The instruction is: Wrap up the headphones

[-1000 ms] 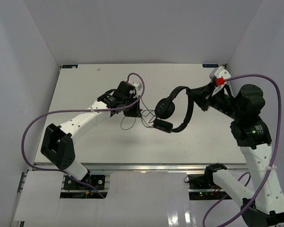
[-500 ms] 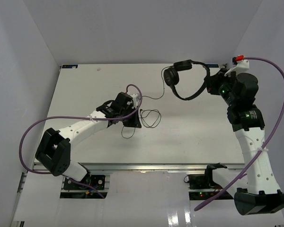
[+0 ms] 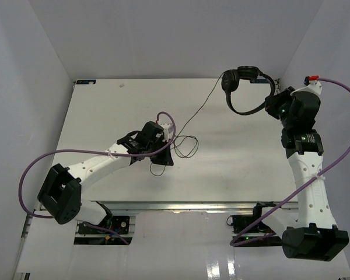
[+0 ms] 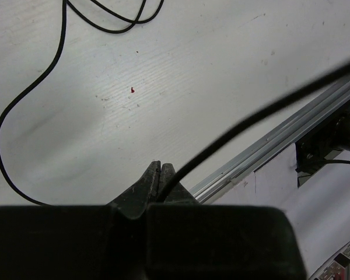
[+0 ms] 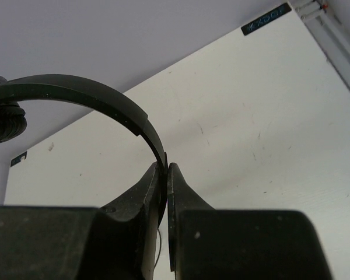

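Top external view: the headphones [image 3: 248, 87] are held up over the table's [image 3: 105, 111] far right corner, the headband [image 5: 93, 93] pinched by the closed right gripper [image 3: 272, 105]. The cord [image 3: 193, 115] is pinched by the closed left gripper [image 3: 164, 157] near the table's middle.

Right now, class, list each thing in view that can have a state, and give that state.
headphones, lifted clear of the table, held by the headband.
cord, one stretch drawn straight to the left hand, rest looped on the table.
left hand, shut on the cord.
right hand, shut on the headband.
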